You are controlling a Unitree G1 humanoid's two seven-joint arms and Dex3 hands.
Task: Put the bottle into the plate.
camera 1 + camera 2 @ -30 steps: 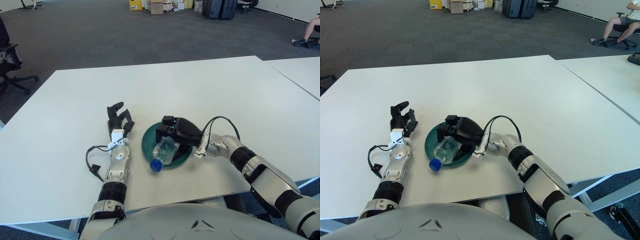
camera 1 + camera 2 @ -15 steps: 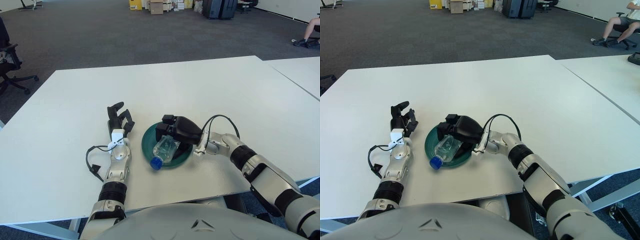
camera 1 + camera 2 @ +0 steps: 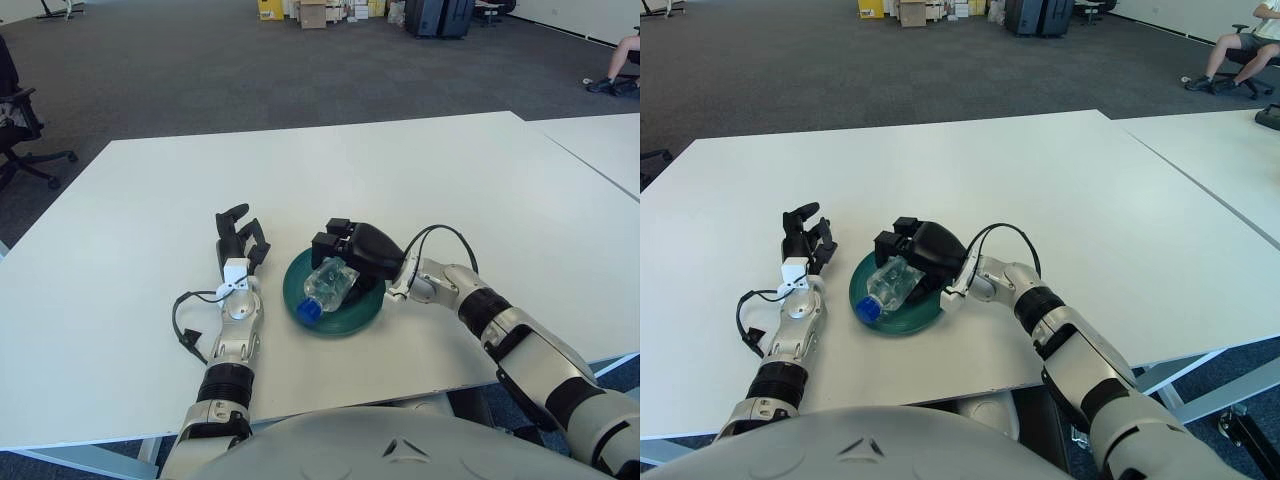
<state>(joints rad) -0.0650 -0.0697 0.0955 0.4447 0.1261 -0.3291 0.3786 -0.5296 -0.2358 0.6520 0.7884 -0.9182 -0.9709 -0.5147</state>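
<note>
Bottle shifted inward on plate, white table.

We've got two views here, both from the robot's head, looking forward and down over the table from pretty close in. Our own chest curves across the bottom edge of each frame, with both arms reaching up from there. The left eye view sits a touch further left, so the plate lands about center frame, while in the right eye view the same plate sits left of center. Both share nearly the whole tabletop plus the carpeted floor along the top. The right eye view catches more of the second table at right.
</note>
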